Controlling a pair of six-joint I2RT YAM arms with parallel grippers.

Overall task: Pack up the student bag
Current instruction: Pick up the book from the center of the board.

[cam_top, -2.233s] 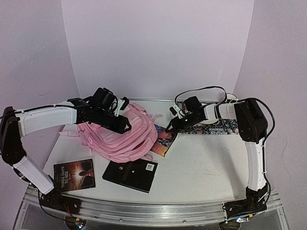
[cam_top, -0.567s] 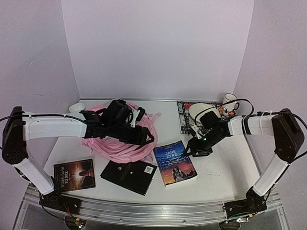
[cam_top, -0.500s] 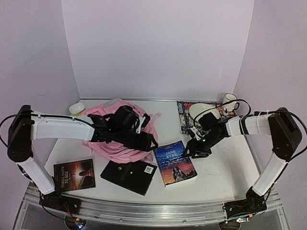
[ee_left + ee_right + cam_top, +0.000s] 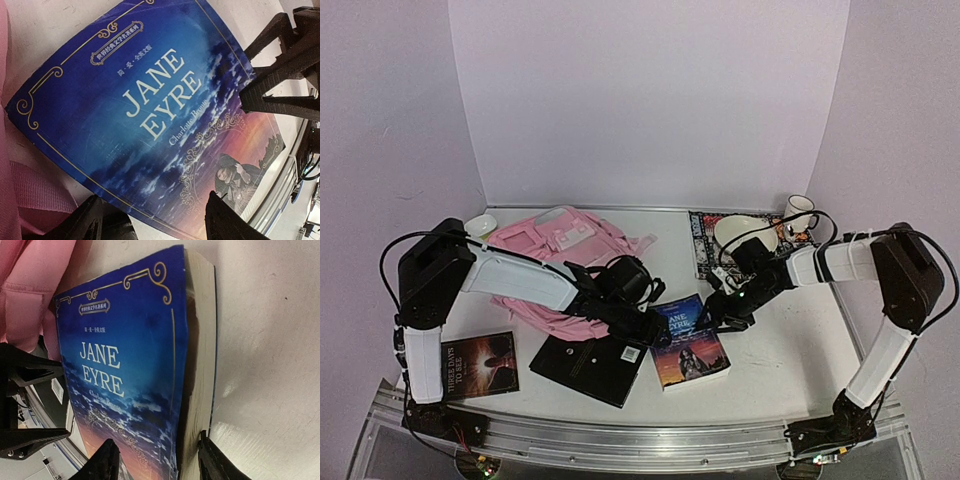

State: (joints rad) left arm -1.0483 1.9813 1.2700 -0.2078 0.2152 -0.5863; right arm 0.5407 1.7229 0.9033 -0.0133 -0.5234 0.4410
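The student bag (image 4: pixel 555 250) is a pink fabric backpack lying flat at the back left; it also shows in the left wrist view (image 4: pixel 30 195) and the right wrist view (image 4: pixel 30 285). A blue Jane Eyre book (image 4: pixel 688 345) lies flat on the table in front of it. My left gripper (image 4: pixel 658 335) is open at the book's left edge, its fingers spread over the cover (image 4: pixel 150 115). My right gripper (image 4: pixel 715 315) is open at the book's far right corner, one finger over the cover (image 4: pixel 120 370), the other (image 4: pixel 212 462) against the page edge.
A black notebook (image 4: pixel 590 365) and a dark Three Days book (image 4: pixel 475 365) lie at the front left. A patterned placemat (image 4: pixel 703 250), a white bowl (image 4: pixel 745 232) and a mug (image 4: pixel 798 212) stand at the back right. A small white dish (image 4: pixel 480 226) sits at the back left.
The Jane Eyre book came from beside the bag to the table front with the right gripper. My left arm left the bag and moved right to the book's left edge.
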